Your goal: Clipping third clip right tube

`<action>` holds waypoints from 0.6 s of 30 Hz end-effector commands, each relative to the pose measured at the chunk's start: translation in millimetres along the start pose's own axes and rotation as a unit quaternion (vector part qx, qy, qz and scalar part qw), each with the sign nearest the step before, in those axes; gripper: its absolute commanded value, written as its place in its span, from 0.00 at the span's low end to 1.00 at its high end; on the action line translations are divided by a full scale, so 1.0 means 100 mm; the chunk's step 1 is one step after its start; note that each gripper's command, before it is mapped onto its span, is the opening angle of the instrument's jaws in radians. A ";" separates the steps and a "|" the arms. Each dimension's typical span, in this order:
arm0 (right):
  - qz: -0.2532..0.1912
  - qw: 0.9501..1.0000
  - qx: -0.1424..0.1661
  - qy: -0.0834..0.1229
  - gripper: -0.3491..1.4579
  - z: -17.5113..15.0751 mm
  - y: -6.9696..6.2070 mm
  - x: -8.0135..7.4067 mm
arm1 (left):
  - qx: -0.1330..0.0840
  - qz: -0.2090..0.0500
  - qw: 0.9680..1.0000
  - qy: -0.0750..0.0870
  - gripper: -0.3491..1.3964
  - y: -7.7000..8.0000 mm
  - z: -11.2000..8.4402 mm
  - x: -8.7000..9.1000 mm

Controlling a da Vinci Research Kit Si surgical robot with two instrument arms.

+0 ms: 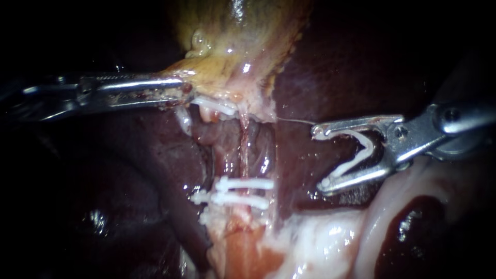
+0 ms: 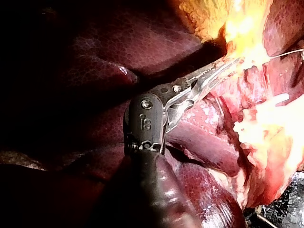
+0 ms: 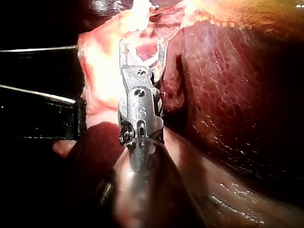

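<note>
The yellowish gallbladder (image 1: 243,36) hangs at the top. My left instrument (image 1: 181,89) comes in from the left, its jaws shut on the gallbladder's lower edge, as the left wrist view (image 2: 230,64) also shows. A thin pale tube (image 1: 245,150) runs down from there. Two white clips (image 1: 248,184) (image 1: 232,199) cross it low down, and another white clip (image 1: 219,107) lies just under the left jaws. My right instrument (image 1: 319,157) (image 3: 142,45) is to the right of the tube, clear of it. Its jaws stand wide, holding a white V-shaped clip (image 1: 346,168) between them.
Dark liver (image 1: 351,62) lies behind and around the tube. Pale fatty tissue (image 1: 330,243) bulges at the lower right under the right instrument. A fine thread (image 1: 294,121) stretches from the tissue toward the right jaws' upper tip.
</note>
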 end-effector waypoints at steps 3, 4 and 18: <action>0.000 1.000 0.000 0.000 0.47 0.000 0.000 0.000 | -0.002 -0.002 1.000 -0.001 0.00 0.002 -0.005 0.006; 0.000 1.000 0.000 0.000 0.47 0.000 0.000 0.000 | -0.003 -0.003 1.000 -0.001 0.00 0.003 -0.009 0.011; 0.000 1.000 0.000 0.000 0.47 0.002 0.000 0.001 | -0.001 0.001 1.000 0.023 0.00 0.014 -0.055 0.072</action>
